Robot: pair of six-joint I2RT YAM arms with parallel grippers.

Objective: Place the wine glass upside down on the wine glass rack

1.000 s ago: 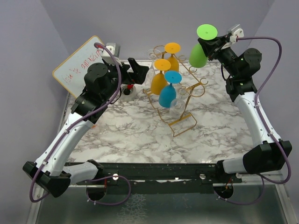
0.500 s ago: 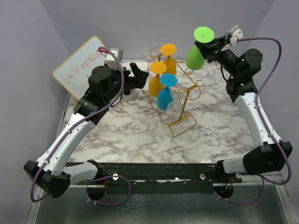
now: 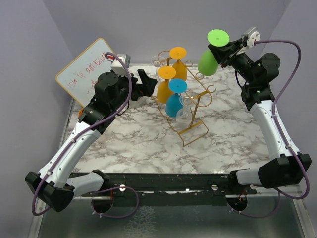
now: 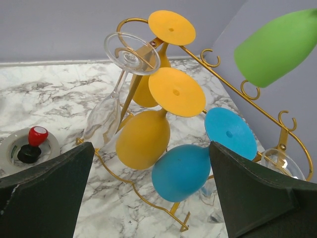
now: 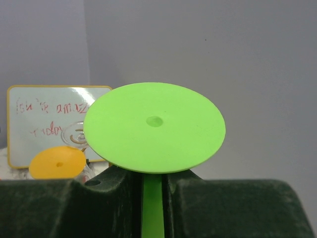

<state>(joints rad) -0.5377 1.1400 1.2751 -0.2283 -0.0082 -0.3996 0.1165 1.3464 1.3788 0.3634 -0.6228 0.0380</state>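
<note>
Black right claw (image 5: 152,191) is seen pinched on the stem of the green wine glass (image 3: 208,61). Glass is held inverted in air, beside the far right arm of the gold wine glass rack (image 3: 198,97); left claw (image 3: 145,82) is held spread, empty, near the rack.

Lab test cell: plain walls (image 3: 148,25), marble table (image 3: 138,135), whiteboard (image 3: 81,69).

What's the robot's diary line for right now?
right pincer: shut on green wine glass, inverted, above table | wine glass rack: green wine glass not hung | left pincer: open, empty
</note>
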